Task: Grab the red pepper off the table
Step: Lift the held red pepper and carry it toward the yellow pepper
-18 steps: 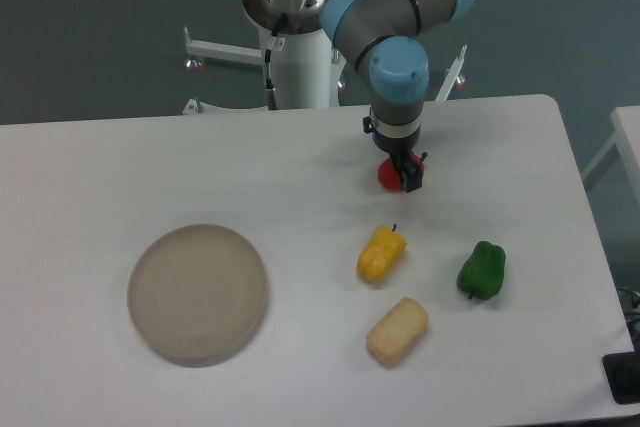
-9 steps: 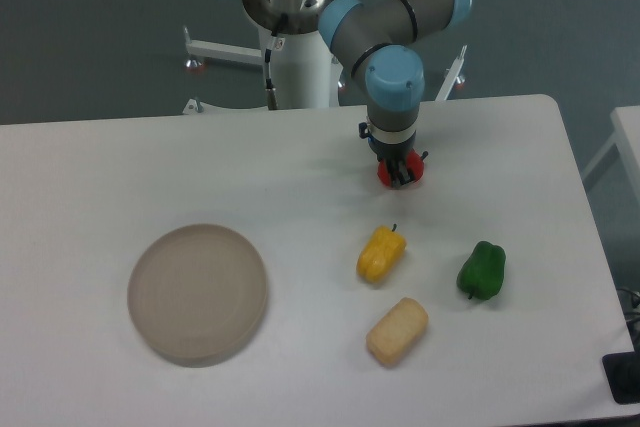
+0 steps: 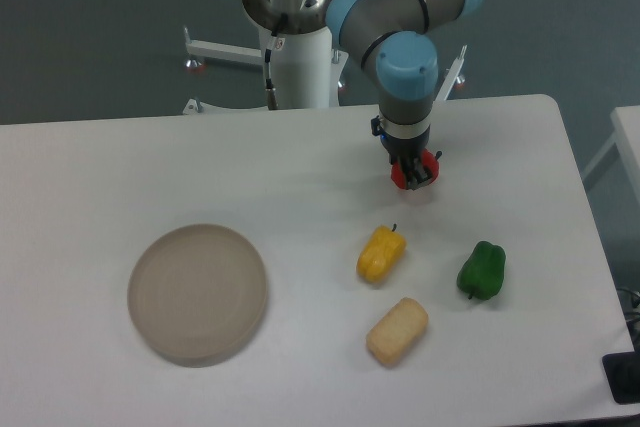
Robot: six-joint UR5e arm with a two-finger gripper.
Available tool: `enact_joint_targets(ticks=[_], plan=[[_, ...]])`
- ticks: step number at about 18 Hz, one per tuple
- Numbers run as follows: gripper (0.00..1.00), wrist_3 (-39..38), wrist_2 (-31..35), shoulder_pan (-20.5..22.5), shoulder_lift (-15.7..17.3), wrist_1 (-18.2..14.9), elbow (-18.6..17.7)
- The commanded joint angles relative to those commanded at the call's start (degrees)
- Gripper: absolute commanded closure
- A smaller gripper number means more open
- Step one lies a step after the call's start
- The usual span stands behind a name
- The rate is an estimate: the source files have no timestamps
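Observation:
The small glossy red pepper (image 3: 398,178) sits between the dark fingers of my gripper (image 3: 415,176), at the back right of the white table (image 3: 150,167). The gripper points straight down and is shut on the pepper, which shows red on both sides of the fingers. I cannot tell whether the pepper touches the tabletop or hangs just above it. Most of the pepper is hidden by the fingers.
A yellow pepper (image 3: 381,253) lies in front of the gripper and a green pepper (image 3: 482,270) to its right. A beige bread-like block (image 3: 397,330) lies near the front. A round grey plate (image 3: 198,293) sits at the front left. The arm's base (image 3: 297,57) stands behind the table.
The gripper has moved to the right along the table's back part, and the red pepper has moved with it between the fingers. The other objects have not moved.

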Motion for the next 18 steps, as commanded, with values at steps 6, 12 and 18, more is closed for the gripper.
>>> enact_joint_targets(ticks=[6,12,18], plan=[[0.69,-11.1,-6.3,-1.7,-5.3,-9.1,13.9],[0.68,-12.0,-6.5,-3.1,-9.8,-15.3,23.2],[0.68,-11.3,-6.7,-3.1,-10.2,-15.7,24.0]])
